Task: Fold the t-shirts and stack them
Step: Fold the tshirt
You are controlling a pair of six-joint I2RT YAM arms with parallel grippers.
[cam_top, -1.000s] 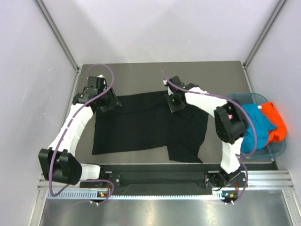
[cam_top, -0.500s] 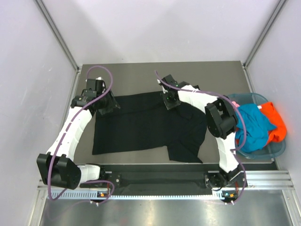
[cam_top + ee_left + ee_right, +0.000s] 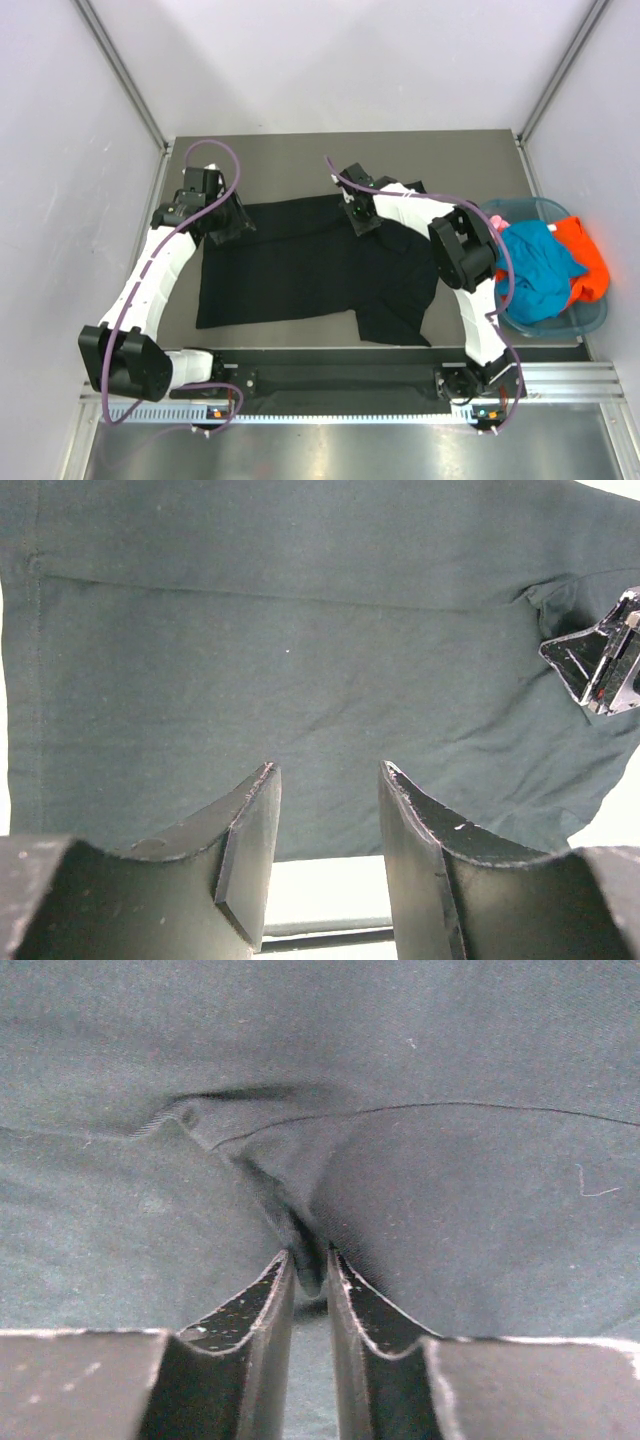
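Jaws of right gripper (image 3: 310, 1260) pinch black t-shirt (image 3: 480, 1210) fold, unseen from above

Grey matte flat table top (image 3: 300, 155) is carrying two items. Black short-sleeved cloth t-shirt (image 3: 290, 270) is lying spread across the middle, rumpled toward its right side. Translucent blue-green plastic basket (image 3: 592, 322) is sitting at the right edge.
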